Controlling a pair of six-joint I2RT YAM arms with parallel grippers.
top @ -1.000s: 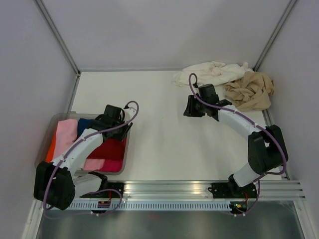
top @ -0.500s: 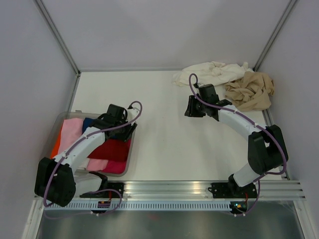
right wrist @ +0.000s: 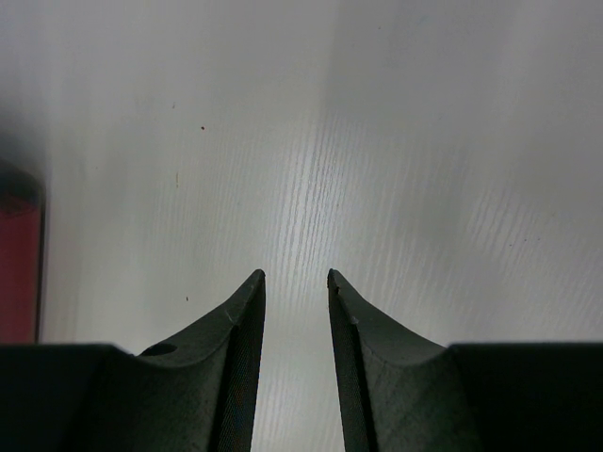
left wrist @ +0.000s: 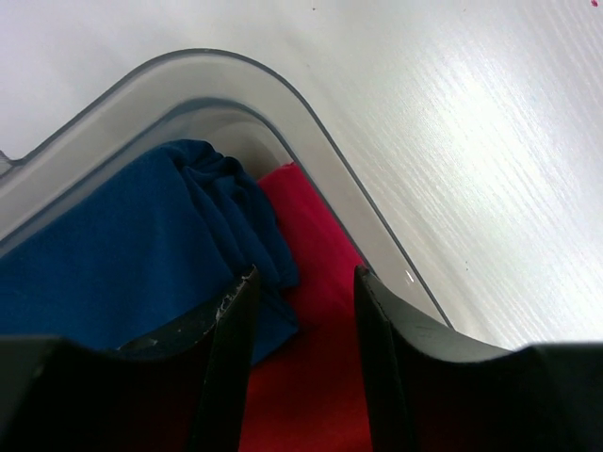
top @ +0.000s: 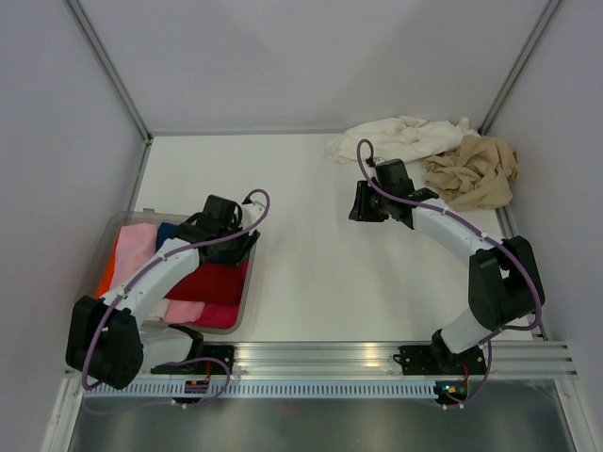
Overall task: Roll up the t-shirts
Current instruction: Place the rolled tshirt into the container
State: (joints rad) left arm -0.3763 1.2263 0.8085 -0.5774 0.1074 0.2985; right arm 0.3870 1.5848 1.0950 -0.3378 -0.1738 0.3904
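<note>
The cream-white t-shirt [top: 391, 137] lies crumpled along the back edge of the bench [top: 311, 273], the tan t-shirt [top: 474, 172] touching its right end, both just beyond the right fingers [right wrist: 247, 320], which hang slightly parted and empty, aimed away toward the tray [left wrist: 236, 80]. The left fingers [left wrist: 231, 320], parted and empty over that tray, are well apart from both shirts, so the right ones are nearer

White table [top: 301, 264], tray [top: 247, 290], cream t-shirt [top: 396, 137], tan t-shirt [top: 476, 174]

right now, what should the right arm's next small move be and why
Probably reach the right gripper toward the cream-white t-shirt: it and the tan t-shirt lie crumpled in the far right corner, while that gripper hangs empty over the table.
</note>
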